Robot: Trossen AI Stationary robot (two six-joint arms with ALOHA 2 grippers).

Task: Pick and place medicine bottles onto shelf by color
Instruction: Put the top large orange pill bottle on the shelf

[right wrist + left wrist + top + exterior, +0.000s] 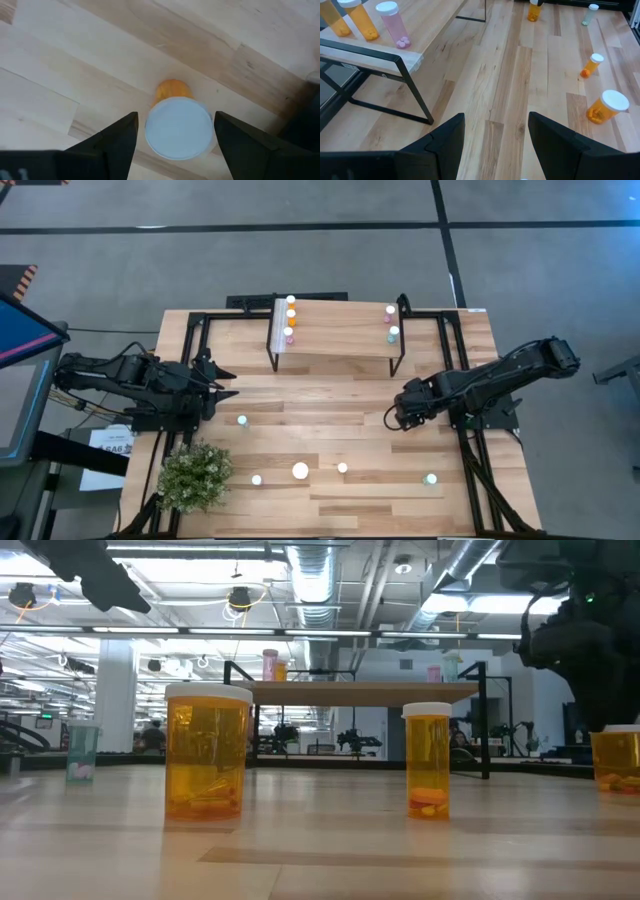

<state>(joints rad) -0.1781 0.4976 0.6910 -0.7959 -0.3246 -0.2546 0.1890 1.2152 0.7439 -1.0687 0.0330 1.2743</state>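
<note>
Shelf point(335, 330): five medicine bottles placed, three orange and pink at its left end point(290, 320), two pale at its right end point(392, 323). Tabletop: six bottles outstanding, five near the front point(300, 471), one orange bottle point(179, 125) upright directly under the right gripper point(175, 131), jaws open either side, not gripping. Left gripper point(496, 137): open, empty, beside the shelf's left end. Roughly half sorted
</note>
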